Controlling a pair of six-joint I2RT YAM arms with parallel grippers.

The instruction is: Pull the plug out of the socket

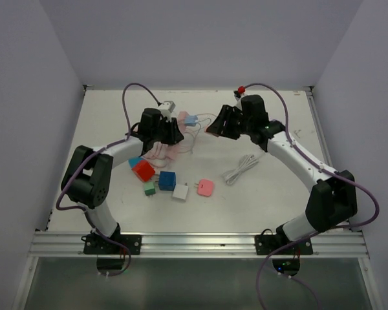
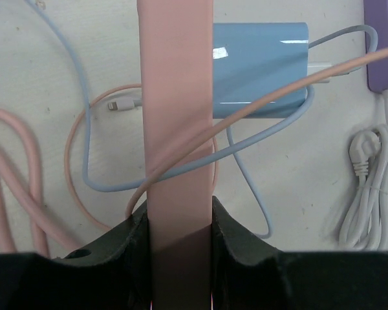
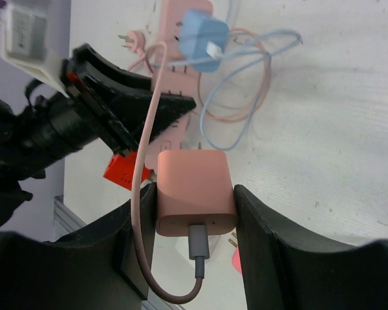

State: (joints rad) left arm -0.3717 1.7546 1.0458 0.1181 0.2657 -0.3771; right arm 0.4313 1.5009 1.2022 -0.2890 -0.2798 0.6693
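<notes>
We see a pale tabletop (image 1: 278, 194) closed in by plain lilac walls (image 1: 26, 97) on three sides, with a metal rail (image 1: 200, 244) along the near edge.

The left hand (image 2: 179, 219) is clamped on the pink socket strip (image 2: 174, 97), which runs straight out between its fingers. The right hand (image 3: 195, 200) is clamped on the pink plug (image 3: 194, 184). The plug is apart from the strip, its pins are bare and point toward the left hand, and its pink cord hangs from the back.

Beyond the left hand's fingers and to their right lies a blue charger (image 2: 258, 71). Loops of pink and blue cable (image 2: 84, 161) lie around it. Further right are a purple strip (image 2: 385, 51) and a coiled white cable (image 2: 368, 187).

Behind the left hand, toward the rail, some coloured blocks (image 1: 167, 180) lie close together. The two hands are near each other, with the cables under the gap. Outward of the right hand the tabletop is bare up to its edge.
</notes>
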